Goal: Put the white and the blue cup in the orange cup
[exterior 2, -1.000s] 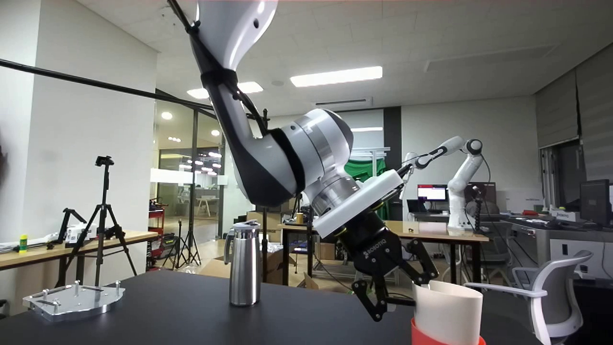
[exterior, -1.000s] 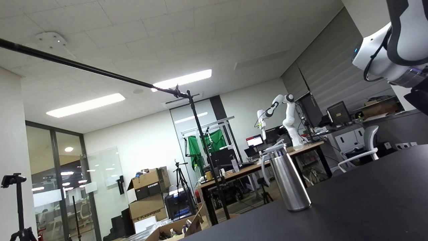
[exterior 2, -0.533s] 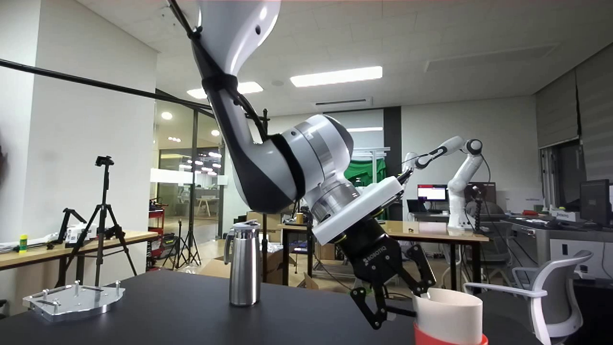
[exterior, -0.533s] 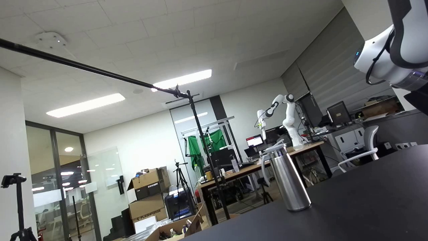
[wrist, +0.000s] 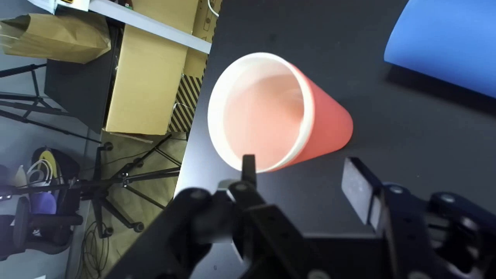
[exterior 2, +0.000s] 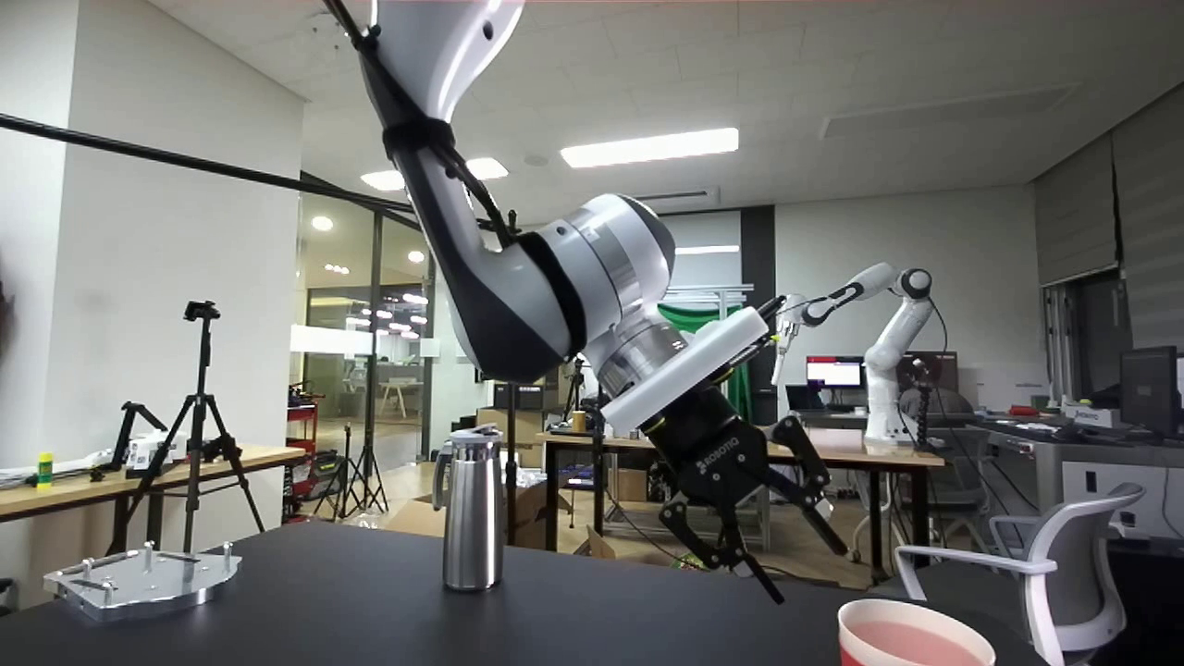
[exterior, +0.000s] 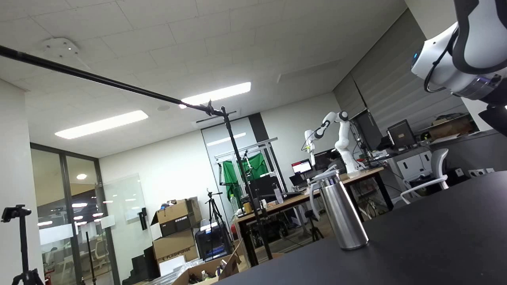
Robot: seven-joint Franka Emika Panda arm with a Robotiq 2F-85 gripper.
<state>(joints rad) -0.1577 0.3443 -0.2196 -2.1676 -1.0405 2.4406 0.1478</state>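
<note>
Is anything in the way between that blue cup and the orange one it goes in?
Nothing visible: in the wrist view, just table lies between the blue cup and the orange cup. The white cup seems nested in the orange one, open on top.

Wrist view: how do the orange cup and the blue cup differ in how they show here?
Colour: the orange cup is orange-red outside; the blue cup is blue.
Opening: the orange cup shows an open mouth with a white rim; no opening shows on the blue cup.
Framing: the picture's edge cuts off the blue cup, while the orange cup fits inside.
Shared: both appear to rest on the dark table.
</note>
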